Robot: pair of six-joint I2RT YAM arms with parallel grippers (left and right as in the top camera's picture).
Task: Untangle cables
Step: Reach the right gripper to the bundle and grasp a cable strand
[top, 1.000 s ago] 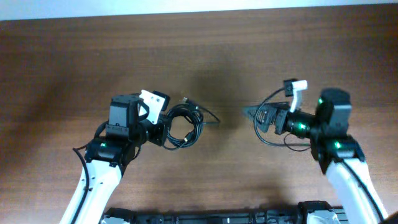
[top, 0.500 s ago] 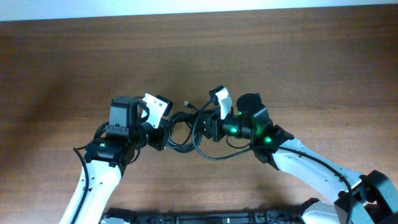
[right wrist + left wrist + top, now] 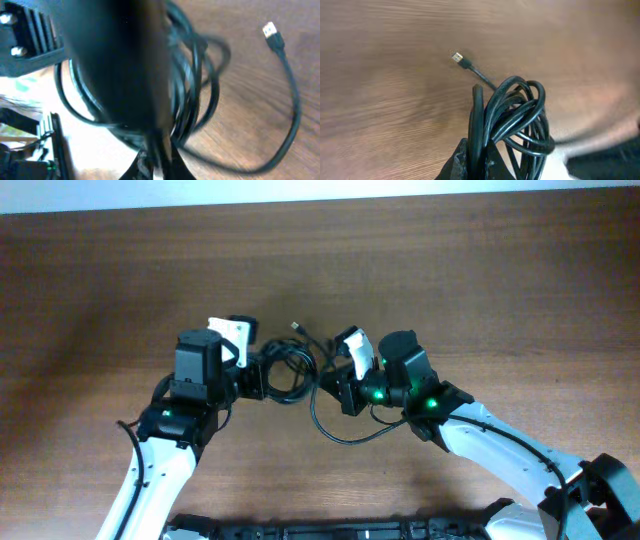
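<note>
The cables (image 3: 288,370) are a bundle of thin black loops held well above the wooden table, between my two grippers. My left gripper (image 3: 262,377) is shut on the bundle's left side; in the left wrist view its jaws (image 3: 480,162) pinch a thick strand while the coils (image 3: 520,115) fan out to the right. My right gripper (image 3: 330,385) is shut on the bundle's right side. The right wrist view is blurred, with a strand squeezed in the gripper (image 3: 159,160). One plug end (image 3: 296,327) points away from me. The loop (image 3: 335,430) toward me is my right arm's own cable.
The brown table (image 3: 480,270) ends at a white wall along the far edge. A dark rail (image 3: 330,530) runs along the near edge. In the right wrist view the left arm's black housing (image 3: 30,40) sits close at upper left.
My right arm has swung in from the right side to the bundle and its jaws have gone from open to shut on a strand. The left gripper has shifted the bundle slightly farther away.
</note>
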